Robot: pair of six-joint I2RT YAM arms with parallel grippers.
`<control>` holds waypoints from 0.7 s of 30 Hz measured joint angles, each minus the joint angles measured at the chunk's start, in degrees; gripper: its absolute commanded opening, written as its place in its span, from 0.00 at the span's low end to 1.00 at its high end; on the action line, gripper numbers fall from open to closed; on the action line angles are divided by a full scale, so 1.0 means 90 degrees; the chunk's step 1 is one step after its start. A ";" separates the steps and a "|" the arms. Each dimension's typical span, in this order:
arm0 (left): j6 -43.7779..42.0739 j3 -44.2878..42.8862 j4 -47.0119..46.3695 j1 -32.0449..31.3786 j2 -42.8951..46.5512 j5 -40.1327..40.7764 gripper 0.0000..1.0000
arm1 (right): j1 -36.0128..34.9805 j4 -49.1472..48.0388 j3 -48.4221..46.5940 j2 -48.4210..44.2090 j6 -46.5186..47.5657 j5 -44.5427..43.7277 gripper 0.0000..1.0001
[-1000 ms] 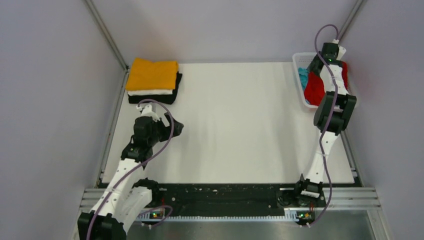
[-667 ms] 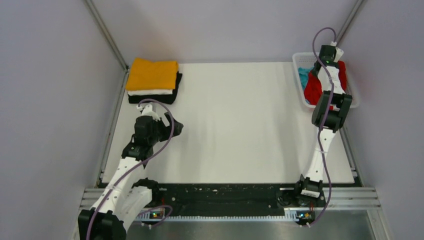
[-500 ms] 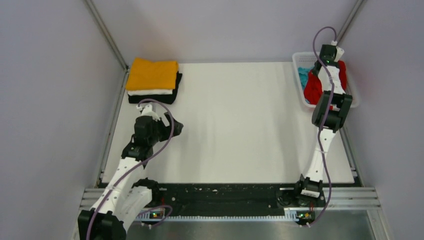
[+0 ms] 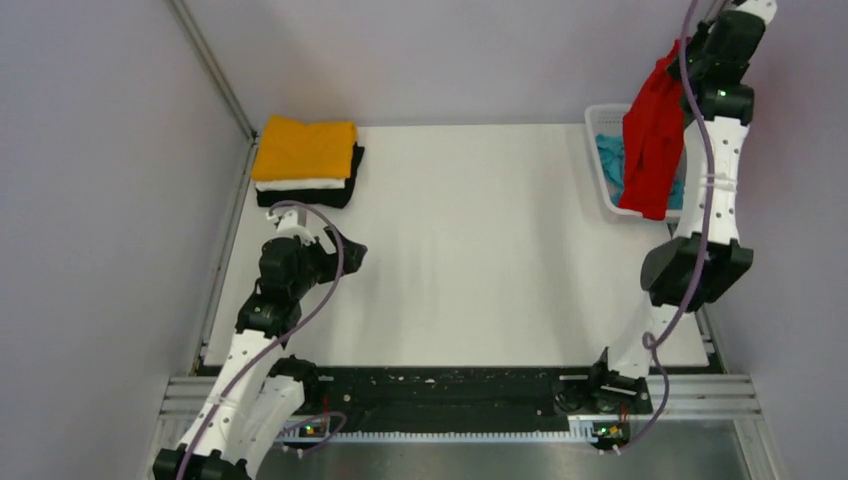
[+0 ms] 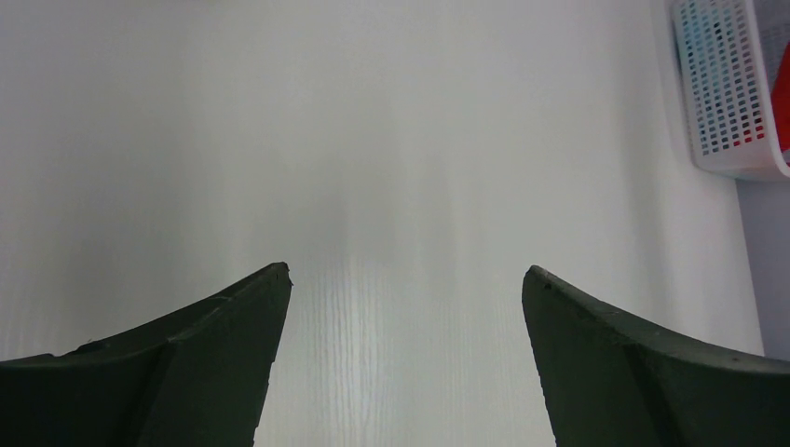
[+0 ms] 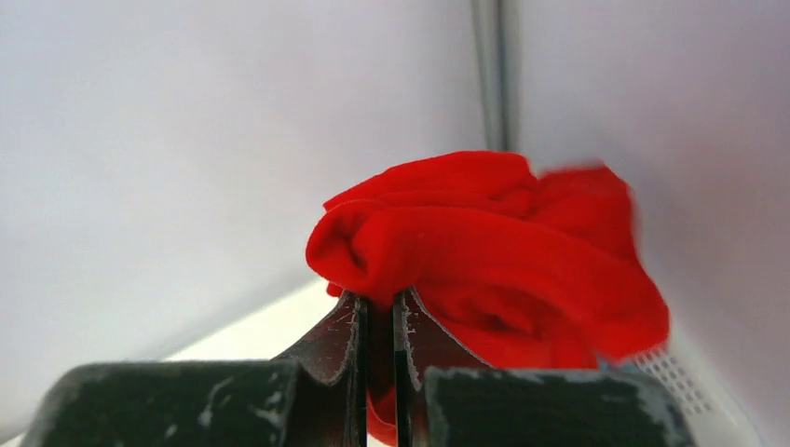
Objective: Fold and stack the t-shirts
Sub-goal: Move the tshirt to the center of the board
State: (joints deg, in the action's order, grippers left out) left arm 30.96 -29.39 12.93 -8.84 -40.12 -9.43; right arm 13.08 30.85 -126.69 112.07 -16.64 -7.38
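The right jaws are clenched on a bunched fold of the red shirt (image 6: 484, 242), held high at 1 o'clock in the top view. The cloth hangs from them in a long drape, its lower end over the basket (image 4: 597, 150) at 2 o'clock; whether it touches the basket I cannot tell. The blue shirt (image 4: 610, 158) lies crumpled inside the basket, at the red shirt's 9 o'clock. At 10 o'clock on the desk (image 4: 470, 250) sits a folded stack: orange shirt (image 4: 304, 148) on top, white shirt (image 4: 300, 185) under it, black shirt (image 4: 305, 197) at the bottom. The left jaws stand released, wide apart and holding nothing, over bare desk at 8 o'clock, facing across toward the basket and apart from the stack.
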 measured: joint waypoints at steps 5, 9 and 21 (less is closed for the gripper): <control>0.0080 0.0000 0.0153 0.0000 0.0391 -0.0204 0.99 | -0.0699 -0.0177 -0.0012 -0.1792 0.0151 0.0714 0.00; 0.0185 0.0000 0.0270 0.0000 0.0835 -0.0311 0.99 | -0.1877 -0.0427 -0.0019 -0.2567 0.0017 0.1707 0.00; 0.0573 -0.0265 0.1273 0.0000 0.1540 -0.0233 0.99 | -0.4447 -0.1229 0.1294 -0.2681 -0.0498 0.3662 0.00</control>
State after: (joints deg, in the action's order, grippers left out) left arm 36.12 -31.77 24.38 -8.84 -26.26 -11.53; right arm -26.94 19.79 -115.04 87.94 -21.12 25.58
